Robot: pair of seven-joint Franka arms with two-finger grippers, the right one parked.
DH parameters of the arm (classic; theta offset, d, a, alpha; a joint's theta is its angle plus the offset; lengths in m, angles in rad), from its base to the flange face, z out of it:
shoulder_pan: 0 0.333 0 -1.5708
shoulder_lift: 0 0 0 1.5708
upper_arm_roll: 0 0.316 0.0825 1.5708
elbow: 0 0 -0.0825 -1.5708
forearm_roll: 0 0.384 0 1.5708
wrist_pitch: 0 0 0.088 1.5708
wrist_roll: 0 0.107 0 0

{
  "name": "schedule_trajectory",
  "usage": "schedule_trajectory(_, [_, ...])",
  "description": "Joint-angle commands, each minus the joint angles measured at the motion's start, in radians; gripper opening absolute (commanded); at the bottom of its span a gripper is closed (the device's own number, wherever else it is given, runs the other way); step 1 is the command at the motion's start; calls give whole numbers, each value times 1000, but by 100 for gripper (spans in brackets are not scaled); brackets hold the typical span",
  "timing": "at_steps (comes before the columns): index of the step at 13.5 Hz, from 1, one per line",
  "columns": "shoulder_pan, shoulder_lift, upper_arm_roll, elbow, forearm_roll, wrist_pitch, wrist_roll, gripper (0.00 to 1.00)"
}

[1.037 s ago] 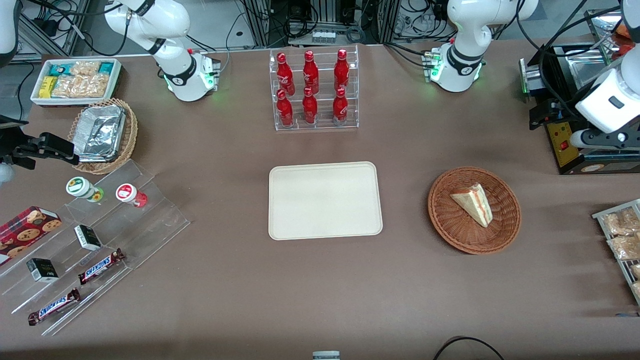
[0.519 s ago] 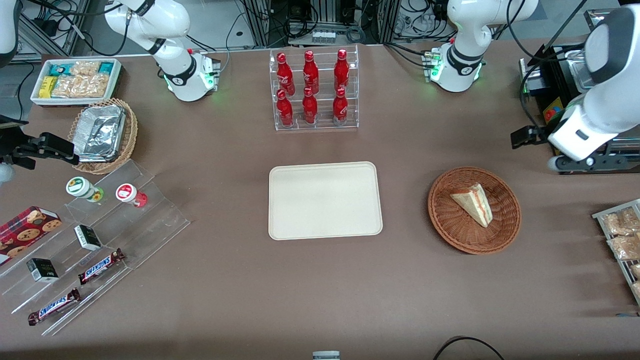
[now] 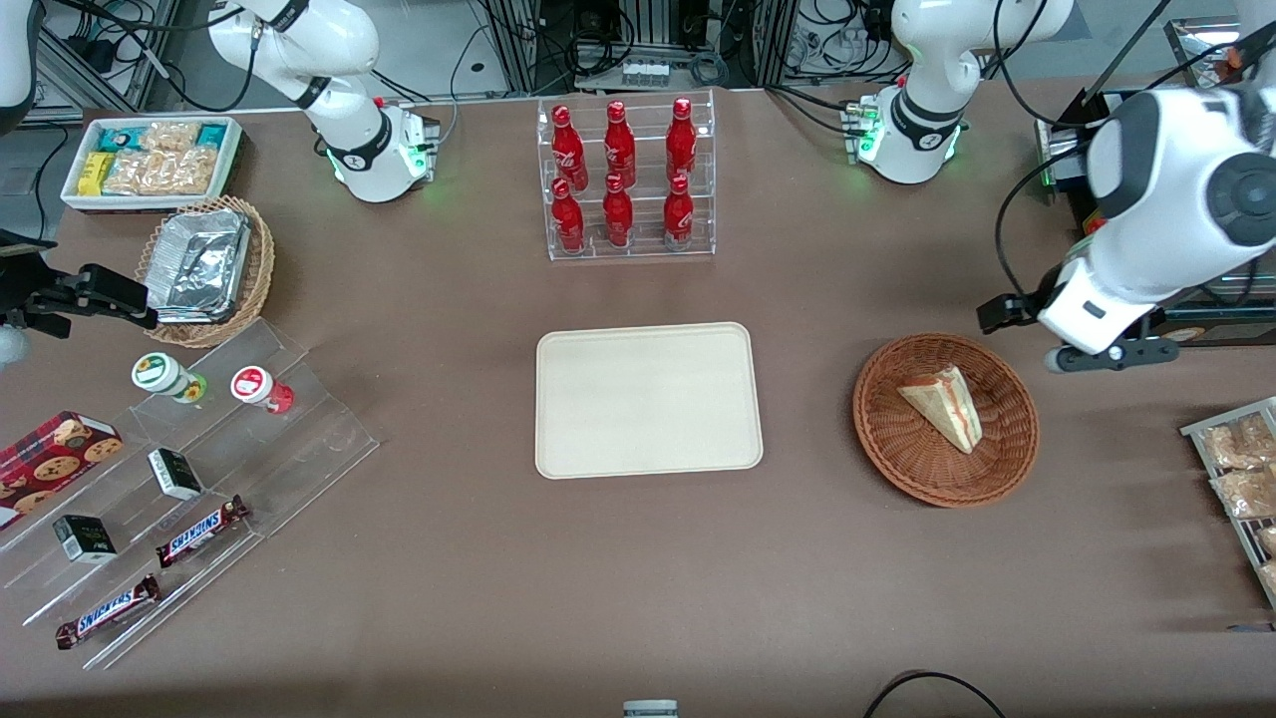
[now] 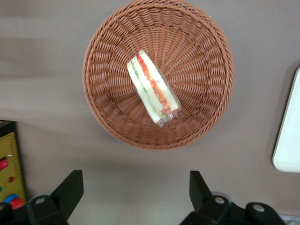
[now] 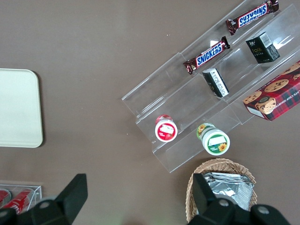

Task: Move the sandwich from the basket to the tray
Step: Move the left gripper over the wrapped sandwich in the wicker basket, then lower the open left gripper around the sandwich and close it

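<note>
Sandwich [image 3: 942, 407]: lying wrapped inside the wicker basket [image 3: 1017, 454], not yet lifted; filling edge showing.
Gripper [image 4: 133, 199]: hanging above the table just beside the basket, fingers spread wide, gripping nothing; likely lining up to reach in.
Tray [image 3: 648, 399]: sitting bare near the basket, toward the parked arm's end, waiting as the drop spot.

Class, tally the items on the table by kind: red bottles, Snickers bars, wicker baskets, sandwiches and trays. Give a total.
Red bottles: 6
Snickers bars: 2
Wicker baskets: 2
Sandwich: 1
Tray: 1
Total: 12
The gripper hangs open above the table beside the sandwich's basket.
</note>
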Motion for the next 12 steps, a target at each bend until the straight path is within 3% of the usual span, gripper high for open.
schedule_trajectory(1, [-11, -11, -16, -81, -1, 116, -170, 100])
schedule_trajectory(5, [-30, 43, -18, -96, 0, 203, -384, 100])
schedule_trajectory(12, [-28, 120, -16, -116, 0, 334, -550, 100])
